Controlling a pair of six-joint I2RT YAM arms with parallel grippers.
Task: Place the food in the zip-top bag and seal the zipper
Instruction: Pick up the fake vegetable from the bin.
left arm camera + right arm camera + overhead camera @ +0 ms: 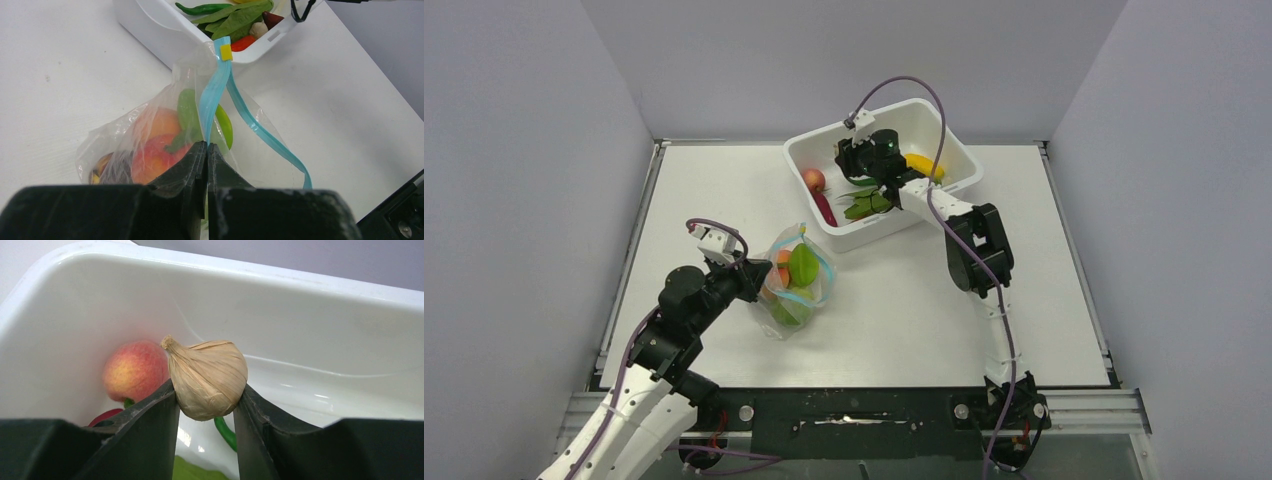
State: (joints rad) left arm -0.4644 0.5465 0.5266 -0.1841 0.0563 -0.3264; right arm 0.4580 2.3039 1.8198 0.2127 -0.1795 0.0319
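The clear zip-top bag (796,282) lies left of centre on the table, holding peaches (155,150) and green pieces (187,112). Its blue zipper (215,90) has a yellow slider (226,52) at the far end and hangs open in a loop. My left gripper (206,145) is shut on the bag's rim at the zipper strip; it also shows in the top view (759,283). My right gripper (208,385) is inside the white tub (964,160), shut on a pale tan garlic bulb (207,375) held above the tub floor.
The tub (300,315) holds a peach (134,370), a red chili (826,210), green leaves (864,205) and a yellow piece (924,165). The tub's near corner (165,30) stands just beyond the bag. Grey walls enclose the table.
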